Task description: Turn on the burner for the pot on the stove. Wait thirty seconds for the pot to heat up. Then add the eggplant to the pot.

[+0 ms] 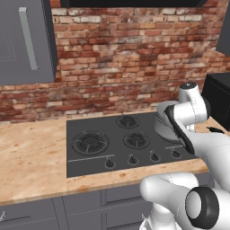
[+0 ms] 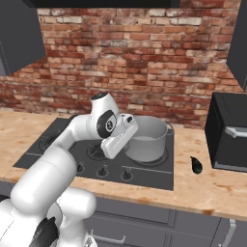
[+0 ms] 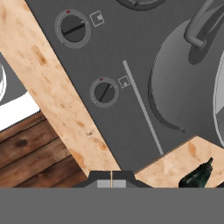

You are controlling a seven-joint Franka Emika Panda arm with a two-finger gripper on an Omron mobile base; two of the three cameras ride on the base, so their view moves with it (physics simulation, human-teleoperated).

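Definitely a home kitchen: gas stove (image 1: 121,141) set into a wooden counter (image 1: 31,157), red brick wall (image 1: 126,58) behind, dark wall cabinets (image 1: 24,40) overhead, black microwave (image 2: 230,132) parked alongside.

The arm (image 2: 72,137) extends forward, elbow raised, wrist bent downward. The gripper (image 3: 111,174) points down, fingers fully closed, holding nothing.

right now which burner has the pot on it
The front right burner, nearest the eggplant. The pot covers it; the other burners are bare.
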